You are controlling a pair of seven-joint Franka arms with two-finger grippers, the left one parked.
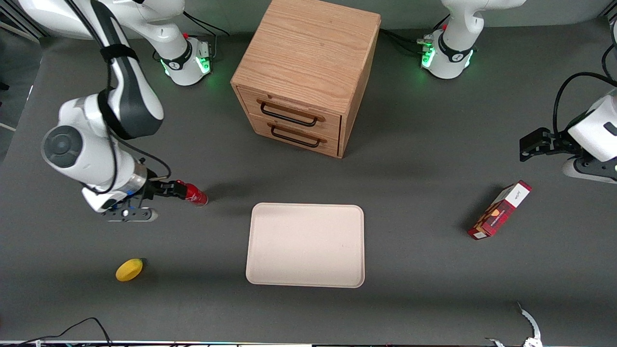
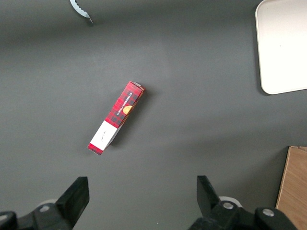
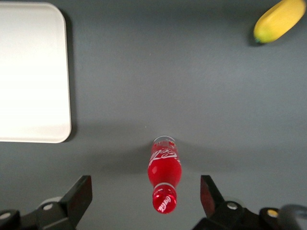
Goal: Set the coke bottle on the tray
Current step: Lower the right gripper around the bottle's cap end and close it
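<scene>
- we take the tray as our landmark: a flat cream-beige rectangle with rounded corners and a low rim, lying on the dark grey surface with nothing on it.
- the coke bottle stands upright on the surface, off the tray, toward the working arm's end of the table and a little farther from the front camera than the tray's nearest corner.
- in the right wrist view we see the coke bottle from above, its red cap toward the camera and the white lettering visible on its red body; a corner of the tray shows to one side, well apart from the bottle.
- the end effector hangs over the bottle, above the surface, on the working arm's side of the tray.
- in the right wrist view the end effector is spread wide, its two fingers standing on either side of the bottle with clear gaps, touching nothing and gripping nothing.
- a yellow lemon lies on the surface, farther from the tray than the bottle toward the working arm's end, and nearer the front camera than the bottle.
- a wooden drawer cabinet with two dark handles stands farther from the front camera than the tray, its drawer fronts facing toward the tray.
- a red-and-white box lies flat on the surface, well apart from the tray toward the parked arm's end.
</scene>
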